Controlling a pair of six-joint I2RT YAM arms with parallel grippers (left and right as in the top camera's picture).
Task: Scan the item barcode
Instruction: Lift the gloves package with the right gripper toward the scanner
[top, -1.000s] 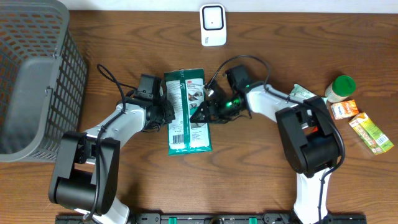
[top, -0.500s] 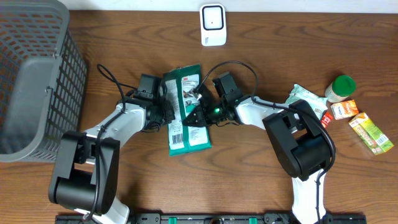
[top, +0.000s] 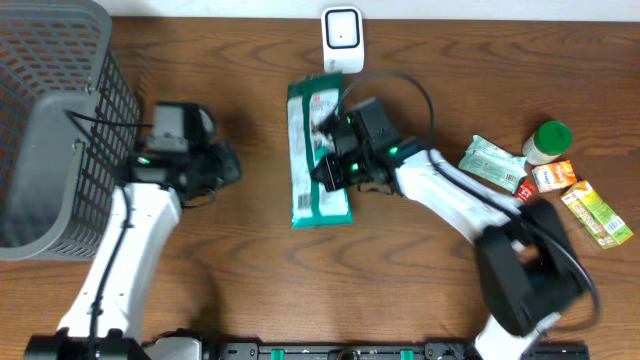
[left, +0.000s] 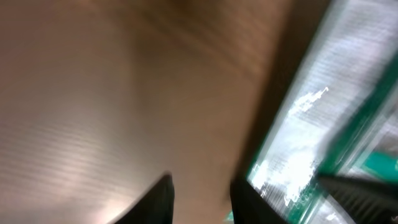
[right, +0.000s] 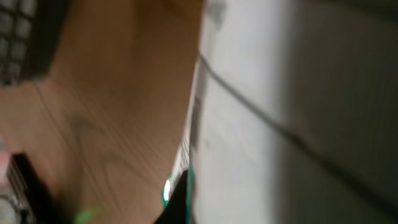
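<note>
The item is a flat green and white package (top: 305, 160), lying lengthwise with its top end just below the white scanner (top: 342, 40). My right gripper (top: 327, 168) is shut on the package's right edge. In the right wrist view the package's pale face (right: 292, 112) fills the frame beside a dark finger (right: 180, 199). My left gripper (top: 228, 165) stands apart to the left of the package, jaws open with bare wood between them. Blurred in the left wrist view, the left gripper (left: 202, 190) has the package (left: 323, 124) off to the right. A barcode can be made out.
A grey mesh basket (top: 60, 130) fills the far left. At the right edge lie a green pouch (top: 492, 163), a green-lidded bottle (top: 548, 140), an orange box (top: 553, 177) and a yellow-green box (top: 597, 213).
My left gripper let go of the package and drew back to the left. My right gripper shut on the package and carried it up towards the scanner.
</note>
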